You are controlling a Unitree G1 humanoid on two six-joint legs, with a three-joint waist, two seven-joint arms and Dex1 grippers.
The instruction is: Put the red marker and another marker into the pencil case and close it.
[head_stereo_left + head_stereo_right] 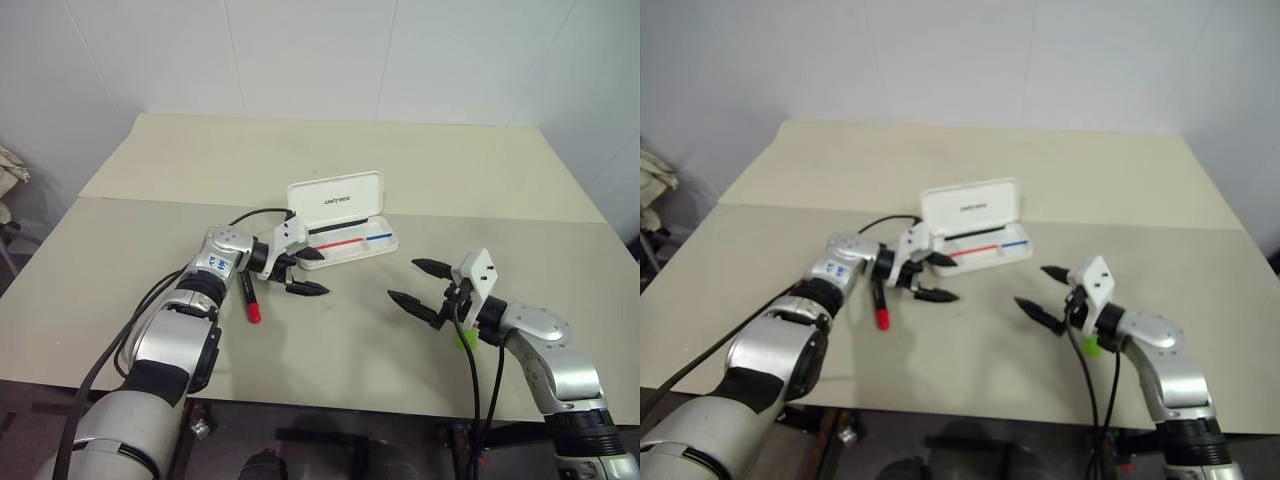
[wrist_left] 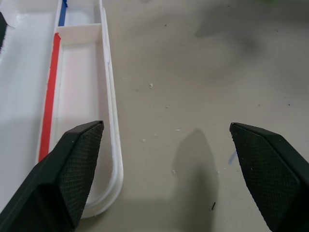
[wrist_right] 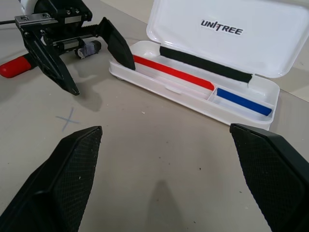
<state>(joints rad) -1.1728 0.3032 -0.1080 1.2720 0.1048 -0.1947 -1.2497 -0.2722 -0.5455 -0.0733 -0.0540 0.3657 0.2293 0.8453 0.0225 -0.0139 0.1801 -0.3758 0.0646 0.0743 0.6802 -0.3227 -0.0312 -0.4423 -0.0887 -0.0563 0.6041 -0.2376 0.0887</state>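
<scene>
Lying at the open white plastic pencil case's (image 1: 345,228) 8 o'clock, the light, slippery black-barrelled red marker (image 1: 248,296) is best pinched mid-barrel; both the left gripper (image 1: 297,274) and right gripper (image 1: 421,285) are spread wide, empty.

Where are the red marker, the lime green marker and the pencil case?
red marker (image 1: 250,300): left eye view, on the barrel just above the red cap.
lime green marker (image 1: 466,339): left eye view, on the bit showing under the right wrist.
pencil case (image 3: 231,29): right wrist view, on the open lid.
</scene>
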